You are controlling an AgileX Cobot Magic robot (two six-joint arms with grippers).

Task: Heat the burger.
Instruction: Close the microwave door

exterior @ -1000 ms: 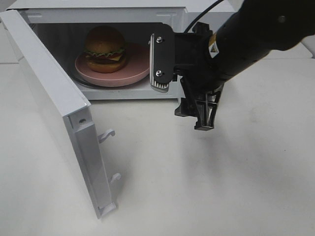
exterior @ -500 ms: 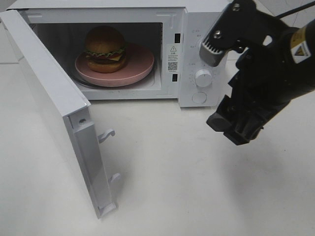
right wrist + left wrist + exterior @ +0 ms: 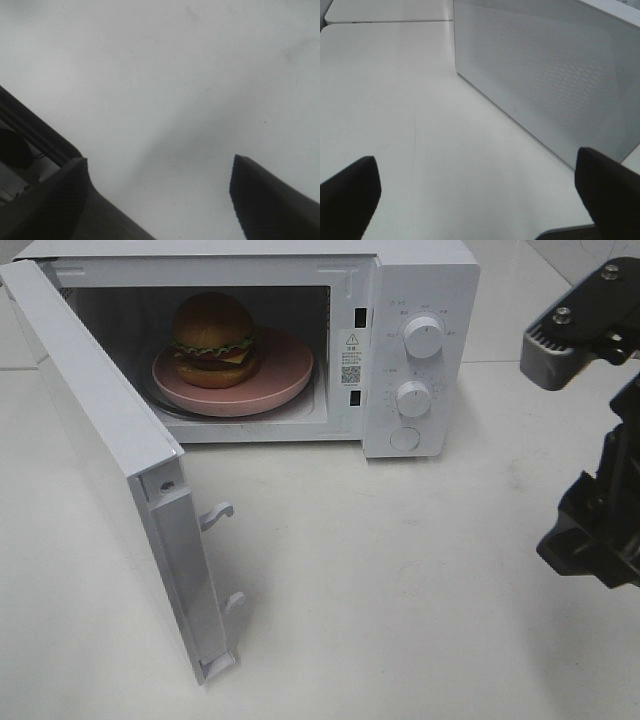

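The burger [image 3: 212,340], with a brown bun, lettuce and cheese, sits on a pink plate [image 3: 285,370] inside the white microwave [image 3: 420,280]. The microwave's door [image 3: 100,430] stands swung wide open to the left. My right gripper [image 3: 592,540] hangs at the right edge of the exterior high view, well away from the oven. In its wrist view the right gripper [image 3: 159,160] is open over bare table with nothing between its fingers. My left gripper [image 3: 475,160] is open and empty, facing the grey dotted outer face of the microwave's door. It does not appear in the exterior high view.
Two round knobs [image 3: 423,337] [image 3: 413,398] and a button sit on the microwave's control panel at its right. Two latch hooks [image 3: 215,515] stick out of the open door's edge. The white table [image 3: 400,590] stretches in front of the oven.
My right arm has drawn back from in front of the microwave opening to the right edge of the view, uncovering the control panel. Burger, plate and door stayed put.
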